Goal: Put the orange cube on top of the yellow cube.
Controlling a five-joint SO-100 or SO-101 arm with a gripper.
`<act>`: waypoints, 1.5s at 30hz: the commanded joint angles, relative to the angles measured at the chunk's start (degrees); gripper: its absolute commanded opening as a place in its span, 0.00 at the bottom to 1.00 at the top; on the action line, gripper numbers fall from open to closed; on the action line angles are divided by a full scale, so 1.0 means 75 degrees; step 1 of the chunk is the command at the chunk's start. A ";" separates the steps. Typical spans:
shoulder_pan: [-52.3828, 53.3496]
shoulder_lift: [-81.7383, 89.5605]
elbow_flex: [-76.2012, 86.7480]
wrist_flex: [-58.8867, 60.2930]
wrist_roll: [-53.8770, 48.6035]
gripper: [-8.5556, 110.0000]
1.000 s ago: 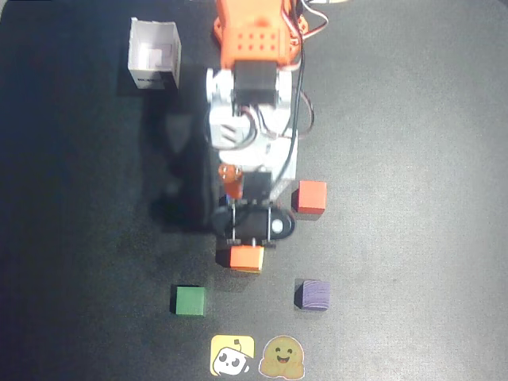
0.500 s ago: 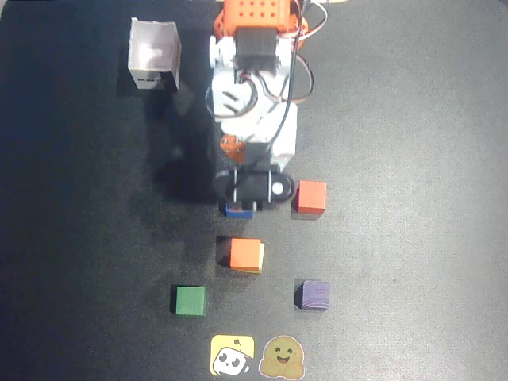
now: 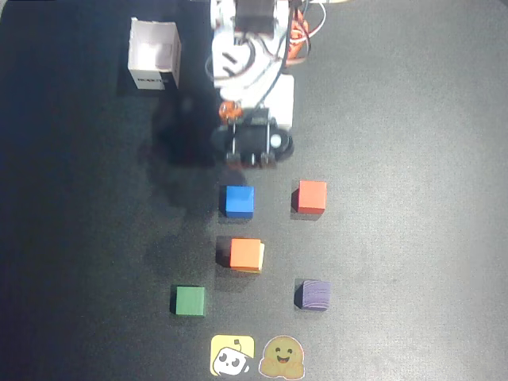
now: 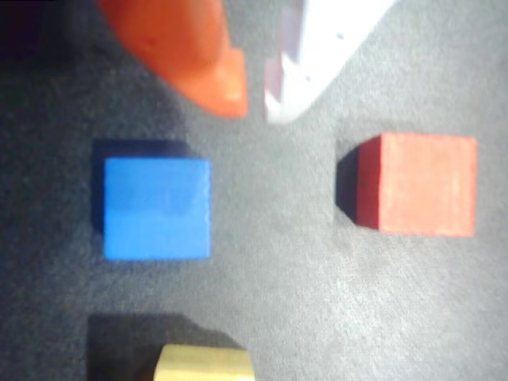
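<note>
In the overhead view the orange cube sits on top of the yellow cube, of which only a pale strip shows at the right edge. The stack is in the middle of the mat. In the wrist view only a pale yellow piece of the yellow cube shows at the bottom edge; the orange cube is out of that frame. My gripper is back near the arm base, above the blue cube and apart from the stack. In the wrist view my gripper is empty, its orange and white jaws nearly together.
A red-orange cube lies to the right and the blue cube to the left. A green cube and a purple cube lie nearer the front. Two stickers lie at the front edge. A white box stands at the back left.
</note>
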 commanded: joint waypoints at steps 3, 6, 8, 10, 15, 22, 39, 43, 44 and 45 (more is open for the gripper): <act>0.0117 0.1910 0.0867 0.0152 0.0000 0.08; 0.0117 0.2977 0.1312 0.0598 0.0234 0.08; 0.0117 0.3211 0.1453 0.0738 0.0457 0.08; 0.0117 0.3211 0.1512 0.0727 0.0574 0.08; 0.0152 0.3211 0.2016 0.0715 0.1441 0.08; 0.0293 0.3211 0.2016 0.1312 0.1641 0.08; 0.0305 0.3211 0.2027 0.1535 -0.1617 0.08; 0.0305 0.3211 0.2027 0.1535 -0.1699 0.08; 0.0305 0.3211 0.2027 0.1535 -0.1699 0.08; 0.0305 0.3211 0.2027 0.1535 -0.1699 0.08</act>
